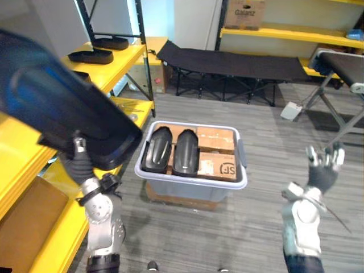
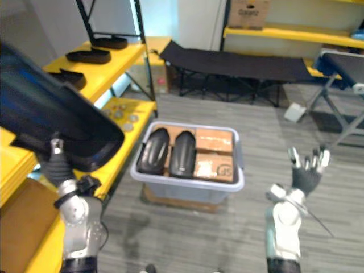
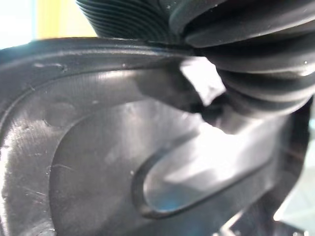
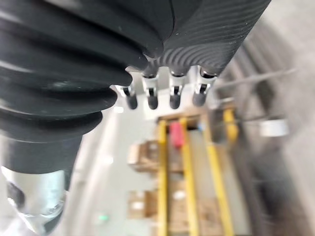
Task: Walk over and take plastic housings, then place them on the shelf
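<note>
a large black plastic housing (image 1: 57, 114) is held up in the air at the near left, above the edge of the yellow shelf (image 1: 122, 62), carried by the left robot hand (image 1: 78, 165). one silver finger is pressed up over the housing's near edge in a pinch, and the rest of that hand is hidden behind it. the left wrist view shows the housing's hollow inner face (image 3: 98, 147) right against the dark cover. two more housings, one (image 1: 156, 149) beside the other (image 1: 186, 152), lie side by side in the left half of a grey bin (image 1: 187, 190) in the middle of the floor. brown cardboard boxes (image 1: 216, 139) fill the bin's right half, and a flat piece of cardboard (image 1: 176, 200) lies under it. further black housings (image 1: 91, 56) rest on the top level of the yellow shelf at the far left. a brown board (image 1: 28, 222) lies on its lowest level near the robot. the floor (image 1: 267, 142) is grey plank. at the far side stands a black folding cot (image 1: 233, 62), and behind it is another yellow rack carrying a cardboard carton (image 1: 244, 14). the right robot hand (image 1: 323, 170) is raised at the near right, well apart from the bin, with its fingers (image 4: 152, 96) straight and spread, holding and touching nothing.
</note>
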`<state>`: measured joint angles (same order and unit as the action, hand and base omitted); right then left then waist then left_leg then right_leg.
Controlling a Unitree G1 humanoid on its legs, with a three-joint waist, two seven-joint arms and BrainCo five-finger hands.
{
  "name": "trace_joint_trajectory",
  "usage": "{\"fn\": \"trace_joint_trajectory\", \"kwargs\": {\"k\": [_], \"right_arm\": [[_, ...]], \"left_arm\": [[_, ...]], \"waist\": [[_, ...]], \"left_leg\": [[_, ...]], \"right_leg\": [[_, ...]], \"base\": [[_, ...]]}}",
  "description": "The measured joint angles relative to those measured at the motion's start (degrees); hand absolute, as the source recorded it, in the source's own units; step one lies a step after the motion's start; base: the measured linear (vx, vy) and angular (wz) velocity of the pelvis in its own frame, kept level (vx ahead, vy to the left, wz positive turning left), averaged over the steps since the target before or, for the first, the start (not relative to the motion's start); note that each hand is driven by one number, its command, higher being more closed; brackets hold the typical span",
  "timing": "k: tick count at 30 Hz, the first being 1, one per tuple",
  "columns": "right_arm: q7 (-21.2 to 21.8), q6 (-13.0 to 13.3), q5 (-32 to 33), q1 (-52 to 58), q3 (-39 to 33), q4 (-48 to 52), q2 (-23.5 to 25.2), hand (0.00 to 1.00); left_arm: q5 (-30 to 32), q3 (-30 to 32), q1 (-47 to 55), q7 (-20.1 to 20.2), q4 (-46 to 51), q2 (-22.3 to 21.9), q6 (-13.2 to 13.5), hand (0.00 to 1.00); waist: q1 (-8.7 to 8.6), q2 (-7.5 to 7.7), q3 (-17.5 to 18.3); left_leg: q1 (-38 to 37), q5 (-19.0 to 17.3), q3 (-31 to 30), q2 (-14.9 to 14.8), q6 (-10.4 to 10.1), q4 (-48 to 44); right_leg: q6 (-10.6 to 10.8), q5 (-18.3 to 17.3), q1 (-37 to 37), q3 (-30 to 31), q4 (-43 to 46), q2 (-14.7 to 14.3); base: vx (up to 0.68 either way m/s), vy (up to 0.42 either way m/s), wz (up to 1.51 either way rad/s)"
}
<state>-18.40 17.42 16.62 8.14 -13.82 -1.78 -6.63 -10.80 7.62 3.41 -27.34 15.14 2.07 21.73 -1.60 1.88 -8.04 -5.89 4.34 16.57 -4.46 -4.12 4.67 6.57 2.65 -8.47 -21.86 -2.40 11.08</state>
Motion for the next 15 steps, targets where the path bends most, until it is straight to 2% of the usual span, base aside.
{"fn": "trace_joint_trajectory", "kwargs": {"k": [2, 5, 9, 11, 15], "right_arm": [[4.16, -0.53, 0.82, 3.56, 0.05, -0.04, 2.11, 0.0], [8.37, -1.07, 1.34, 6.22, 0.02, -1.23, 2.3, 0.0], [12.14, -0.75, 3.39, 4.83, 1.89, -1.66, 2.2, 0.0], [12.53, -0.09, 3.49, 3.24, 3.75, -1.86, 1.97, 0.0], [12.74, 0.32, 3.51, -2.74, 8.53, -6.23, 0.92, 0.0]], "left_arm": [[-0.12, 0.16, 3.77, 1.94, 2.77, -0.62, 1.32, 1.0], [-0.64, 1.25, 7.86, 4.6, 2.89, -0.67, 2.01, 1.0], [-0.32, 3.01, 10.64, 5.7, 2.89, -0.81, 2.02, 1.0], [0.73, 4.55, 10.77, 4.96, 2.92, -0.84, 2.02, 1.0], [5.93, 8.76, 11.77, 1.49, 4.65, -0.88, 1.48, 1.0]], "waist": [[-0.91, -0.36, 0.19], [-0.89, -0.82, 0.41], [-0.49, -0.83, 0.42], [0.06, -0.87, 0.41], [2.87, -1.07, 0.55]], "left_leg": [[0.0, -0.27, 0.39, -0.01, -0.03, 0.0], [-0.01, -0.42, 0.94, -0.08, -0.07, 0.0], [0.12, -0.42, 0.42, -0.03, -0.05, 0.01], [0.48, -0.41, -0.71, 0.15, -0.04, 0.01], [3.25, 0.47, -5.84, 0.99, 0.29, 0.01]], "right_leg": [[0.0, -0.01, 0.14, 0.19, -0.15, 0.0], [0.02, 0.0, 0.41, 0.46, -0.22, -0.01], [0.01, -0.07, 0.2, -0.04, -0.22, 0.02], [0.09, -0.18, -0.22, -1.18, -0.24, 0.13], [0.35, -0.58, -0.98, -6.46, -0.39, 0.5]], "base": [[0.04, 0.013, -0.08], [0.04, 0.015, -0.09], [0.0, 0.006, 0.06], [0.0, 0.007, 0.28], [0.0, 0.001, 0.63]]}}
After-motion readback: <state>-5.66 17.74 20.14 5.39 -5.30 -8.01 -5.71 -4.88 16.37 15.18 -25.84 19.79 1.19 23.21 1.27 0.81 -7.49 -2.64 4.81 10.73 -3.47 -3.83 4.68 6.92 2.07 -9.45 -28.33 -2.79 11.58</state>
